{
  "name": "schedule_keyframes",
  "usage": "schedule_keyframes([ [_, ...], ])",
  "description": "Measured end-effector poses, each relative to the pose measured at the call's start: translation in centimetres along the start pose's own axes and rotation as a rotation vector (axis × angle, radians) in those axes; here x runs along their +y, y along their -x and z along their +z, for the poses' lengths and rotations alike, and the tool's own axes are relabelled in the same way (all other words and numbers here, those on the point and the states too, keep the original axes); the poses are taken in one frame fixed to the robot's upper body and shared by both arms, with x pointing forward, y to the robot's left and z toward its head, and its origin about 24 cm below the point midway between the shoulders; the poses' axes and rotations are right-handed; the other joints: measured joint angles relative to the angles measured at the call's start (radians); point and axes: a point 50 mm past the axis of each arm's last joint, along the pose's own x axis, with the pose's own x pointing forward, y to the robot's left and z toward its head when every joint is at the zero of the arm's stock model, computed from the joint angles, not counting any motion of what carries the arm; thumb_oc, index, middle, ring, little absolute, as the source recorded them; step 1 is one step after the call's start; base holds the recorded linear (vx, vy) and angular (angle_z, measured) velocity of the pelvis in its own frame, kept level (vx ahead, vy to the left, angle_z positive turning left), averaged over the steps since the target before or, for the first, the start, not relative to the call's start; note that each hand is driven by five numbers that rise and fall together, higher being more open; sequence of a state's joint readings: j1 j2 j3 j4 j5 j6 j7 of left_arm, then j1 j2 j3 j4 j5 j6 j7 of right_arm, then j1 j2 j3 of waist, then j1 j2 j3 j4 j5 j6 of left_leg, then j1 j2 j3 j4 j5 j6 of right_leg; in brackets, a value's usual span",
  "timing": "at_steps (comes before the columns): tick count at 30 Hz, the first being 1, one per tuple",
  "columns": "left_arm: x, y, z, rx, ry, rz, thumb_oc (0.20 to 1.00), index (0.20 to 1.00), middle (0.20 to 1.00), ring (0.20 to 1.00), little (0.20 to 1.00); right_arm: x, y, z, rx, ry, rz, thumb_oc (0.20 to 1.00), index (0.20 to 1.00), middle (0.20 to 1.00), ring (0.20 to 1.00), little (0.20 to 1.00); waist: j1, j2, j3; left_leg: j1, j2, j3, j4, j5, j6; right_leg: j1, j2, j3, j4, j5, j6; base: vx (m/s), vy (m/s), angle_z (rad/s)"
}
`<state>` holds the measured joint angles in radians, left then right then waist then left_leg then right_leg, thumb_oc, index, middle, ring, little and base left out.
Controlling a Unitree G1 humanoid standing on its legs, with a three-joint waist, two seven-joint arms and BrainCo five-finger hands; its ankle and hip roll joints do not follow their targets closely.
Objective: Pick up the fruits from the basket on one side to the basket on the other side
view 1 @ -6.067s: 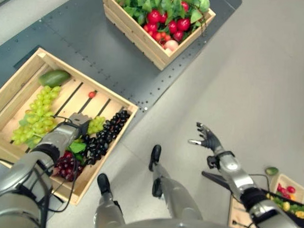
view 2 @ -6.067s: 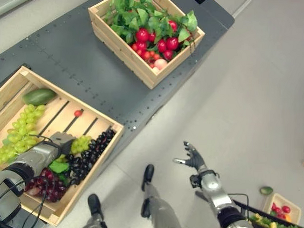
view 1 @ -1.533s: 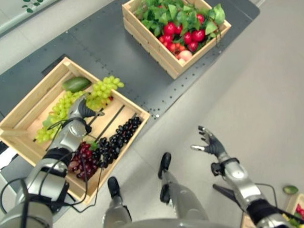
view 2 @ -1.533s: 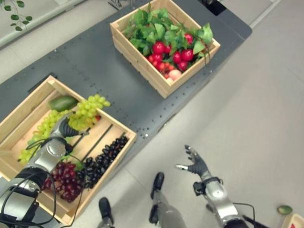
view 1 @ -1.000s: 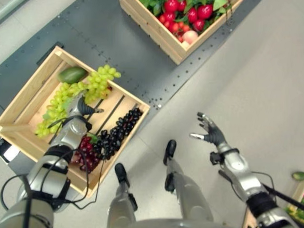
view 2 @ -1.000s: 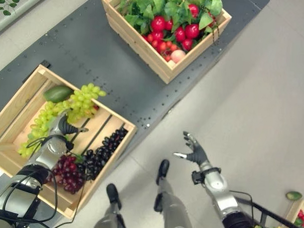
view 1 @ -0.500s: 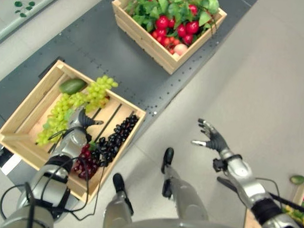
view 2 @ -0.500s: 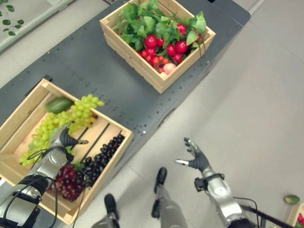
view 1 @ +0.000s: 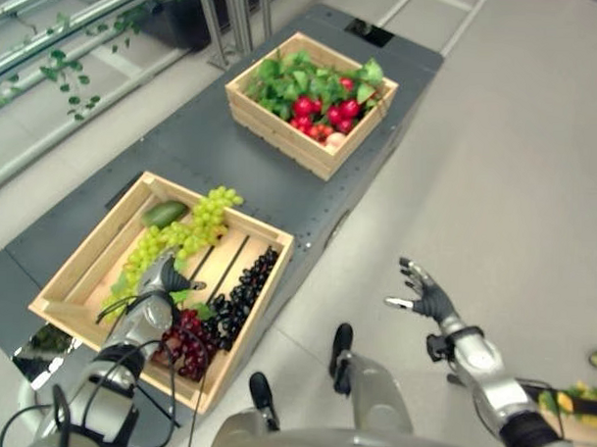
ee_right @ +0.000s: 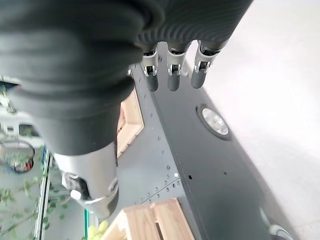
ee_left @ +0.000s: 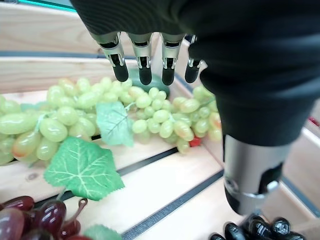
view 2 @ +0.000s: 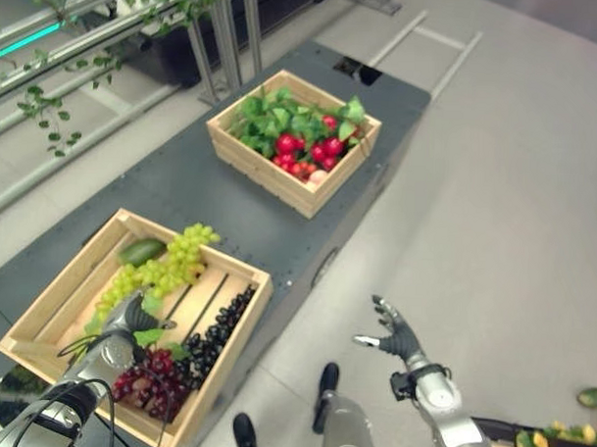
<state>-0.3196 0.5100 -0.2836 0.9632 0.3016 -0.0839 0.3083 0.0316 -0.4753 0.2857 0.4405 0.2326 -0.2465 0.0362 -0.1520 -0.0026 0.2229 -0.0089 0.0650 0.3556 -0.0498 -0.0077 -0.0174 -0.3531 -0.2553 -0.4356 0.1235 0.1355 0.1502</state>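
Currently the left hand [view 1: 157, 277] sits inside the near wooden crate [view 1: 86, 260], low over its slatted floor, fingers [ee_left: 144, 68] straight and spread with the thumb [ee_left: 248, 175] held apart; nothing is gripped. Just past the fingertips lies the long bunch of green grapes [ee_left: 155, 107], stretched across the crate floor, not touching the hand as far as the wrist view shows. Beyond that bunch, at the crate's far corner, a green avocado-like fruit [view 1: 163, 213] rests against the wall. A small red fruit [ee_left: 195, 142] peeks out under the grapes on the thumb side. Under the palm lie loose green leaves [ee_left: 84, 169]; dark red grapes [view 1: 184, 341] sit on the wrist side of the hand, and black grapes [view 1: 245, 294] run along the crate edge on the thumb side. Well beyond the hand, further along the dark grey surface [view 1: 198, 146], stands the second crate [view 1: 313, 101], holding leafy greens and red fruits. The right hand [view 1: 425, 296] hangs off the edge of the surface, over the pale floor [view 1: 516, 162], fingers [ee_right: 173, 74] extended and relaxed, empty, well apart from both crates. A small green object [view 2: 592, 397] lies on the floor near the right arm.
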Motion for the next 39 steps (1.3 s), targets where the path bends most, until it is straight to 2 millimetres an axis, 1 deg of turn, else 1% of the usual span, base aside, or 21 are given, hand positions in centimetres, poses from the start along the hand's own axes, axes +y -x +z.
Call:
schedule_keyframes([
  [2, -0.8, 0.3, -0.2, 0.009, 0.007, -0.022, 1.000, 1.000, 1.000, 1.000, 1.000, 0.7, 0.0, -0.3, 0.018, -0.007, 0.011, 1.000, 1.000, 1.000, 1.000, 1.000, 0.003, -0.002, -0.005, -0.002, -0.007, 0.009, -0.002, 0.004, -0.002, 0.004, -0.051, -0.009, -0.109, -0.004, 0.014, 0.23, -0.206, -0.17],
  [3, -1.3, 0.8, -0.8, 0.025, 0.008, -0.036, 1.000, 1.000, 1.000, 1.000, 1.000, 1.4, 0.0, -0.4, 0.019, -0.023, 0.023, 1.000, 1.000, 1.000, 1.000, 1.000, 0.028, -0.002, -0.010, 0.002, -0.005, 0.012, -0.007, 0.006, -0.007, 0.001, -0.068, -0.009, -0.121, -0.004, 0.014, 0.36, -0.288, -0.38],
  [5, -1.8, 1.4, -2.0, 0.059, 0.007, -0.051, 1.000, 1.000, 1.000, 1.000, 1.000, 2.8, 0.0, -0.6, 0.027, -0.041, 0.058, 1.000, 1.000, 1.000, 1.000, 1.000, 0.046, -0.012, -0.028, -0.001, 0.000, -0.021, -0.001, 0.006, -0.028, 0.021, -0.066, -0.017, -0.107, -0.005, 0.015, 0.35, -0.249, -0.08],
  [6, -1.8, 1.5, -2.3, 0.071, 0.009, -0.053, 1.000, 1.000, 1.000, 1.000, 1.000, 3.4, 0.0, -0.8, 0.037, -0.038, 0.084, 1.000, 1.000, 1.000, 1.000, 1.000, 0.047, -0.028, -0.042, -0.003, -0.004, -0.053, 0.000, 0.007, -0.048, 0.073, -0.061, -0.023, -0.104, -0.013, 0.025, 0.30, -0.217, 0.48],
  [7, -2.0, 1.6, -2.4, 0.077, 0.011, -0.056, 1.000, 1.000, 1.000, 1.000, 1.000, 3.5, 0.0, -1.0, 0.047, -0.032, 0.092, 1.000, 1.000, 1.000, 1.000, 1.000, 0.044, -0.033, -0.047, -0.004, -0.002, -0.072, 0.003, 0.008, -0.059, 0.104, -0.053, -0.025, -0.133, 0.029, 0.005, 0.27, -0.228, 0.89],
  [8, -2.6, 1.8, -2.3, 0.079, 0.022, -0.072, 1.000, 1.000, 1.000, 1.000, 1.000, 3.0, -0.1, -1.0, 0.057, -0.018, 0.086, 1.000, 1.000, 1.000, 1.000, 1.000, 0.032, -0.001, -0.054, -0.002, 0.031, -0.097, 0.006, 0.018, -0.084, 0.138, -0.012, -0.032, -0.138, 0.060, -0.016, 0.21, -0.236, 0.82],
  [9, -2.9, 2.0, -2.3, 0.079, 0.026, -0.079, 1.000, 1.000, 1.000, 1.000, 1.000, 2.8, 0.0, -1.1, 0.060, -0.013, 0.082, 1.000, 1.000, 1.000, 1.000, 1.000, 0.032, 0.009, -0.060, -0.001, 0.047, -0.095, 0.016, 0.022, -0.090, 0.154, 0.011, -0.042, -0.141, 0.055, -0.060, 0.13, -0.181, 0.72],
  [10, -3.3, 2.1, -2.2, 0.081, 0.032, -0.086, 1.000, 1.000, 1.000, 1.000, 1.000, 2.5, -0.1, -1.2, 0.066, -0.005, 0.079, 1.000, 1.000, 1.000, 1.000, 1.000, 0.032, 0.020, -0.067, 0.000, 0.068, -0.089, 0.029, 0.023, -0.090, 0.170, 0.032, -0.044, -0.144, 0.045, -0.077, 0.10, -0.243, 0.36],
  [12, -3.7, 2.4, -2.4, 0.089, 0.040, -0.097, 1.000, 1.000, 1.000, 1.000, 1.000, 1.7, -0.7, -0.4, 0.044, 0.017, 0.063, 1.000, 1.000, 1.000, 1.000, 1.000, 0.061, 0.023, -0.078, -0.052, 0.121, -0.085, 0.158, 0.026, -0.096, 0.211, 0.080, -0.066, -0.194, 0.029, -0.094, 0.06, -0.179, 0.11],
  [13, -3.8, 2.4, -2.4, 0.087, 0.040, -0.096, 1.000, 1.000, 1.000, 1.000, 1.000, 1.6, -0.7, -0.4, 0.044, 0.018, 0.055, 1.000, 1.000, 1.000, 1.000, 1.000, 0.061, 0.021, -0.079, -0.070, 0.129, -0.083, 0.185, 0.027, -0.102, 0.213, 0.083, -0.071, -0.207, 0.033, -0.104, 0.07, -0.079, -0.01],
  [15, -4.2, 2.5, -2.1, 0.083, 0.052, -0.106, 1.000, 1.000, 1.000, 1.000, 1.000, 0.5, -1.4, 0.4, 0.019, 0.036, 0.024, 1.000, 1.000, 1.000, 1.000, 1.000, 0.061, 0.043, -0.082, -0.079, 0.145, -0.077, 0.177, 0.049, -0.115, 0.215, 0.109, -0.082, -0.214, 0.031, -0.132, 0.12, -0.050, 0.08],
  [17, -4.2, 2.2, -1.2, 0.057, 0.067, -0.102, 1.000, 1.000, 1.000, 1.000, 1.000, 0.0, -1.4, 0.6, 0.017, 0.047, 0.009, 1.000, 1.000, 1.000, 1.000, 1.000, 0.059, 0.039, -0.080, -0.111, 0.126, -0.070, 0.187, 0.032, -0.138, 0.208, 0.099, -0.078, -0.214, 0.029, -0.136, 0.16, 0.003, 0.13],
  [18, -4.3, 1.9, -0.4, 0.034, 0.083, -0.099, 1.000, 1.000, 1.000, 1.000, 1.000, -0.6, -1.5, 0.8, 0.013, 0.059, -0.009, 1.000, 1.000, 1.000, 1.000, 1.000, 0.059, 0.035, -0.077, -0.125, 0.071, -0.068, 0.128, 0.022, -0.138, 0.197, 0.085, -0.034, -0.214, 0.025, -0.129, 0.16, 0.018, 0.02],
  [19, -4.4, 2.0, -0.2, 0.027, 0.087, -0.099, 1.000, 1.000, 1.000, 1.000, 1.000, -0.8, -1.3, 0.5, 0.023, 0.062, -0.012, 1.000, 1.000, 1.000, 1.000, 1.000, 0.059, 0.038, -0.080, -0.116, 0.045, -0.061, 0.072, 0.040, -0.119, 0.188, 0.089, -0.031, -0.213, 0.029, -0.125, 0.08, 0.043, -0.24],
  [20, -4.4, 2.3, -0.9, 0.044, 0.087, -0.099, 1.000, 1.000, 1.000, 1.000, 1.000, -0.4, -1.3, 0.2, 0.034, 0.049, -0.011, 1.000, 1.000, 1.000, 1.000, 1.000, 0.068, 0.041, -0.082, -0.102, 0.034, -0.049, 0.007, 0.071, -0.066, 0.179, 0.124, -0.010, -0.213, 0.019, -0.119, 0.08, 0.053, -0.59],
  [21, -4.1, 2.3, -1.4, 0.057, 0.087, -0.091, 1.000, 1.000, 1.000, 1.000, 1.000, 0.4, -1.3, 0.0, 0.041, 0.040, 0.012, 1.000, 1.000, 1.000, 1.000, 1.000, 0.094, 0.011, -0.084, -0.091, 0.031, -0.068, 0.011, 0.060, -0.070, 0.164, 0.134, 0.010, -0.211, 0.033, -0.124, 0.06, 0.062, -0.71],
  [24, -4.3, 2.8, -2.5, 0.088, 0.078, -0.107, 1.000, 1.000, 1.000, 1.000, 1.000, 1.2, -1.2, -0.4, 0.050, 0.034, 0.037, 1.000, 1.000, 1.000, 1.000, 1.000, 0.136, -0.034, -0.076, -0.084, 0.038, -0.069, 0.064, 0.028, -0.083, 0.167, 0.134, 0.020, -0.214, 0.044, -0.137, 0.15, 0.063, -0.59],
  [28, -4.5, 3.8, -4.3, 0.141, 0.078, -0.117, 1.000, 1.000, 1.000, 1.000, 1.000, 0.8, -1.5, -0.1, 0.043, 0.037, 0.027, 1.000, 1.000, 1.000, 1.000, 1.000, 0.144, -0.023, -0.074, -0.021, 0.052, -0.085, 0.042, -0.014, -0.093, 0.203, 0.157, 0.055, -0.214, 0.039, -0.131, 0.11, 0.087, -0.37],
  [33, -2.8, 3.6, -5.4, 0.168, 0.083, -0.071, 1.000, 1.000, 1.000, 1.000, 1.000, 1.2, -1.1, -0.7, 0.064, 0.029, 0.032, 1.000, 1.000, 1.000, 1.000, 1.000, 0.143, -0.074, -0.078, -0.017, 0.034, -0.081, 0.019, 0.003, -0.077, 0.174, 0.150, 0.073, -0.214, 0.051, -0.114, 0.09, 0.089, -0.19],
  [34, -2.4, 3.5, -5.5, 0.167, 0.076, -0.066, 1.000, 1.000, 1.000, 1.000, 1.000, 1.2, -1.0, -1.0, 0.072, 0.023, 0.030, 1.000, 1.000, 1.000, 1.000, 1.000, 0.141, -0.087, -0.080, -0.013, 0.033, -0.078, 0.013, 0.008, -0.083, 0.173, 0.151, 0.073, -0.214, 0.052, -0.114, 0.05, 0.058, -0.06],
  [39, -2.2, 3.4, -5.4, 0.160, 0.070, -0.065, 1.000, 1.000, 1.000, 1.000, 1.000, 2.1, -0.9, -1.6, 0.097, -0.008, 0.035, 1.000, 1.000, 1.000, 1.000, 1.000, 0.143, -0.108, -0.095, 0.033, 0.032, -0.081, -0.009, 0.011, -0.087, 0.192, 0.163, 0.094, -0.214, 0.066, -0.127, 0.06, 0.139, -0.17],
])
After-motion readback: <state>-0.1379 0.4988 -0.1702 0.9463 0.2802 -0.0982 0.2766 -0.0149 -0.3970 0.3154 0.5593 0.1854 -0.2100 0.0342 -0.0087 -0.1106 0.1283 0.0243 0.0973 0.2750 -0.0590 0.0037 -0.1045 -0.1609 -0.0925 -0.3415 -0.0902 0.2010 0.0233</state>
